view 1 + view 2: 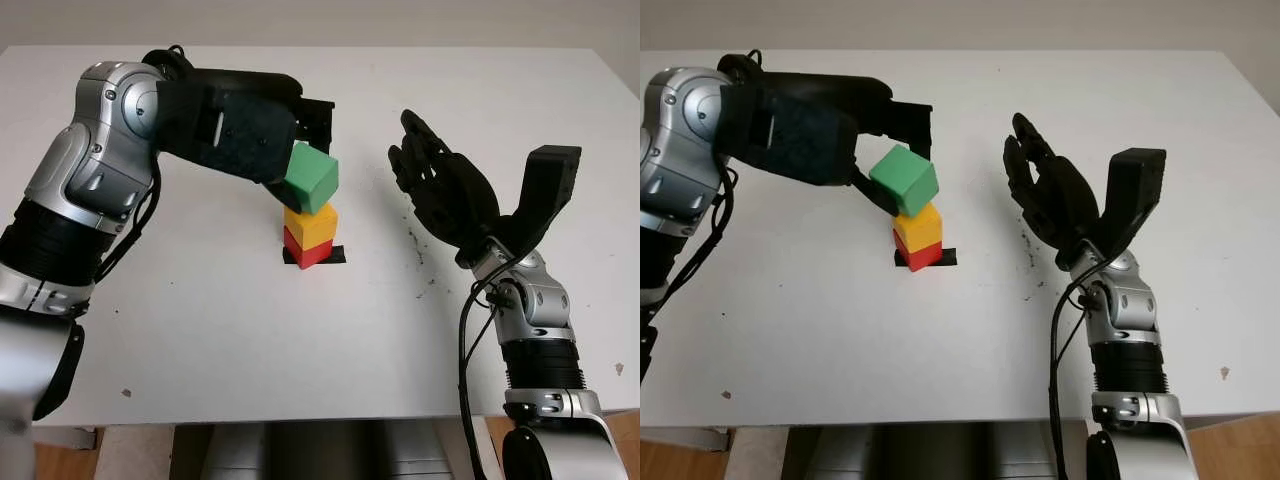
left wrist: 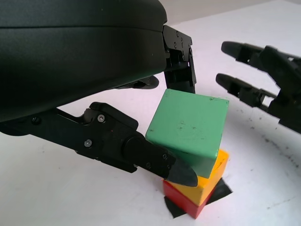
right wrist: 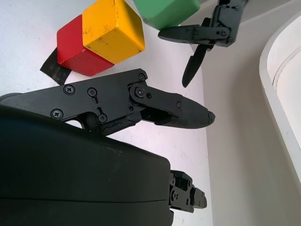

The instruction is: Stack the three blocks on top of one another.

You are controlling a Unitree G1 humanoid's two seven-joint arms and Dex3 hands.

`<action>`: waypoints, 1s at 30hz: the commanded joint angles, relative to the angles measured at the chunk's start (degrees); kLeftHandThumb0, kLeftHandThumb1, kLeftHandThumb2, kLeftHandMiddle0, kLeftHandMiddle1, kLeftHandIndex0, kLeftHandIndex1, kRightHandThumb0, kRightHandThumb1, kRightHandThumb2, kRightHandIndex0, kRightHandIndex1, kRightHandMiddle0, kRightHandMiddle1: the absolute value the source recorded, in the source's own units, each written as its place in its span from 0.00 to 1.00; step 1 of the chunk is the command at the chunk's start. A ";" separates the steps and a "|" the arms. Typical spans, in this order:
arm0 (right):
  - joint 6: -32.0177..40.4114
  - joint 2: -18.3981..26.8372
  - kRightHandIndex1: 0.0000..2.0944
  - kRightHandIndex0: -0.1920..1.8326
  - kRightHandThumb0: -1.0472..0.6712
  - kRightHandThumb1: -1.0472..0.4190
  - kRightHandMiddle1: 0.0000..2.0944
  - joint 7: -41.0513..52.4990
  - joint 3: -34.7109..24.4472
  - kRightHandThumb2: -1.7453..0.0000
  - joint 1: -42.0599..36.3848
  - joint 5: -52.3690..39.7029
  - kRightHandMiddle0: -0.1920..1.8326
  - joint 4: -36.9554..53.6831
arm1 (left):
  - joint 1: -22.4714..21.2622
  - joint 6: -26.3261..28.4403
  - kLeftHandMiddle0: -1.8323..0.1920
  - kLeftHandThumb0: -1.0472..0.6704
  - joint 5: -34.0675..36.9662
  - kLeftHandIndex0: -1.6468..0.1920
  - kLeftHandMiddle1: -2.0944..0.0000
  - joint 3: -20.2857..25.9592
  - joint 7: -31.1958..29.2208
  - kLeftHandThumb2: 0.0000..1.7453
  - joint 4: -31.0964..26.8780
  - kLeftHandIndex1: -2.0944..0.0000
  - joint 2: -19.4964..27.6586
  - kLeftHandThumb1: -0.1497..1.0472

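Observation:
A red block [image 1: 302,251] sits on a black tape mark [image 1: 335,255] near the middle of the white table [image 1: 200,340]. A yellow block [image 1: 312,225] stands on top of it. A green block [image 1: 312,178] is tilted over the yellow block, its lower edge at the yellow block's top; I cannot tell if they touch. My left hand [image 1: 285,150] reaches in from the left and is shut on the green block, with a thumb tip [image 2: 181,173] at its lower side and fingers [image 2: 181,70] behind it. My right hand [image 1: 440,190] is open, raised to the right of the stack.
Small dark specks [image 1: 418,250] mark the table between the stack and the right hand. The table's front edge [image 1: 300,420] runs near the bottom of the head views.

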State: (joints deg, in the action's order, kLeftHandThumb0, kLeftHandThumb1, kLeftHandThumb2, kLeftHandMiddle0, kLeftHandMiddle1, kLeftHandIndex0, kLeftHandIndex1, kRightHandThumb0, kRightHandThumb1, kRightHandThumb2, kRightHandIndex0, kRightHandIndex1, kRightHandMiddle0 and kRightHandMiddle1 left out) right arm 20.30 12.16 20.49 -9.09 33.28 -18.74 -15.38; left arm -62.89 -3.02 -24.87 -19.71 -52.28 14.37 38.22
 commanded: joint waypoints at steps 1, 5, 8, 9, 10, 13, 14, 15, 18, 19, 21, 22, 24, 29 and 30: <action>-0.62 0.56 0.03 0.03 0.31 0.00 0.03 0.37 -0.21 0.67 -0.41 0.03 0.05 0.54 | -2.44 -2.89 0.80 0.34 0.29 0.75 0.99 0.41 0.29 0.03 2.26 0.22 0.46 0.97; -0.89 0.56 0.03 0.03 0.31 0.00 0.03 0.78 -0.38 0.67 -0.22 -0.02 0.05 0.03 | -3.31 -7.34 0.80 0.34 0.57 0.73 0.99 0.83 1.03 0.03 6.15 0.24 0.04 0.97; -0.90 0.44 0.03 0.03 0.31 0.00 0.03 0.70 -0.38 0.66 -0.17 0.11 0.05 -0.03 | -4.47 -10.01 0.81 0.34 0.86 0.73 0.99 0.77 1.26 0.03 9.24 0.23 -0.48 0.96; -0.86 0.30 0.03 0.03 0.31 0.00 0.03 0.44 -0.41 0.66 -0.17 0.16 0.05 0.06 | -4.84 -10.74 0.81 0.34 0.92 0.73 0.99 0.71 1.27 0.03 10.10 0.23 -0.61 0.97; -0.92 0.12 0.03 0.03 0.31 0.00 0.03 0.23 -0.49 0.67 -0.24 0.11 0.05 0.16 | -5.24 -11.94 0.81 0.34 1.16 0.73 0.99 0.72 1.45 0.03 11.33 0.23 -0.79 0.97; -0.75 -0.11 0.03 0.03 0.31 0.00 0.03 -0.20 -0.58 0.67 -0.40 0.00 0.06 0.45 | -5.98 -14.15 0.81 0.35 1.74 0.73 0.99 0.91 1.80 0.03 13.89 0.23 -1.29 0.96; -0.62 -0.05 0.03 0.04 0.32 0.00 0.03 -0.28 -0.49 0.67 -0.47 0.09 0.06 0.60 | -6.20 -14.17 0.81 0.36 1.73 0.73 0.99 0.88 1.86 0.03 14.43 0.23 -1.54 0.96; -0.56 -0.12 0.03 0.04 0.32 0.00 0.03 -0.38 -0.59 0.66 -0.54 -0.02 0.06 0.64 | -6.40 -14.02 0.82 0.36 1.62 0.73 0.99 0.82 1.89 0.03 14.80 0.23 -1.78 0.96; -0.23 -0.32 0.03 0.04 0.32 0.00 0.04 -0.85 -0.80 0.67 -0.71 -0.27 0.07 0.97 | -6.87 -14.12 0.82 0.36 1.45 0.73 0.99 0.66 1.88 0.03 15.73 0.24 -2.22 0.97; 0.16 -0.37 0.03 0.04 0.32 0.00 0.04 -1.13 -0.88 0.67 -0.78 -0.40 0.07 1.25 | -7.04 -14.22 0.82 0.35 1.39 0.74 0.98 0.58 1.91 0.03 16.03 0.24 -2.38 0.97; 0.29 -0.43 0.03 0.04 0.32 0.00 0.04 -1.56 -0.86 0.67 -0.96 -0.37 0.07 1.57 | -7.36 -14.05 0.82 0.35 1.32 0.74 0.98 0.45 1.82 0.03 16.53 0.24 -2.75 0.97; 0.11 -0.44 0.03 0.04 0.32 0.00 0.04 -1.60 -0.87 0.67 -1.01 -0.39 0.07 1.49 | -7.53 -13.88 0.82 0.35 1.48 0.74 0.98 0.48 1.71 0.03 16.80 0.24 -3.06 0.98; -0.13 -0.42 0.03 0.04 0.32 0.00 0.04 -1.53 -0.86 0.67 -1.06 -0.45 0.07 1.33 | -7.90 -13.54 0.82 0.35 1.73 0.74 0.98 0.51 1.31 0.03 17.04 0.23 -3.54 0.98; -1.14 0.02 0.03 0.04 0.32 0.00 0.03 -0.81 -0.22 0.66 -1.19 0.38 0.05 0.90 | -8.71 -14.01 0.82 0.34 2.27 0.74 0.98 0.52 0.41 0.03 17.87 0.21 -4.19 0.98; -1.11 0.00 0.03 0.03 0.32 0.00 0.03 -0.90 -0.19 0.65 -1.22 0.50 0.05 0.96 | -8.88 -14.16 0.82 0.34 2.26 0.75 0.98 0.43 0.33 0.03 18.10 0.21 -4.28 0.98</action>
State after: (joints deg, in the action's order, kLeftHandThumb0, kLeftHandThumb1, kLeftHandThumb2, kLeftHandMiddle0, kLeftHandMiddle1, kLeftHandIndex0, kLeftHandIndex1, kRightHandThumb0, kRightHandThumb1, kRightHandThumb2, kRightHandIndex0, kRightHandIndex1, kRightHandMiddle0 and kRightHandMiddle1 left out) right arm 19.88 11.99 19.46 -9.53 32.50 -18.50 -15.20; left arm -69.32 -16.76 -22.99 -19.59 -51.62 32.48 34.25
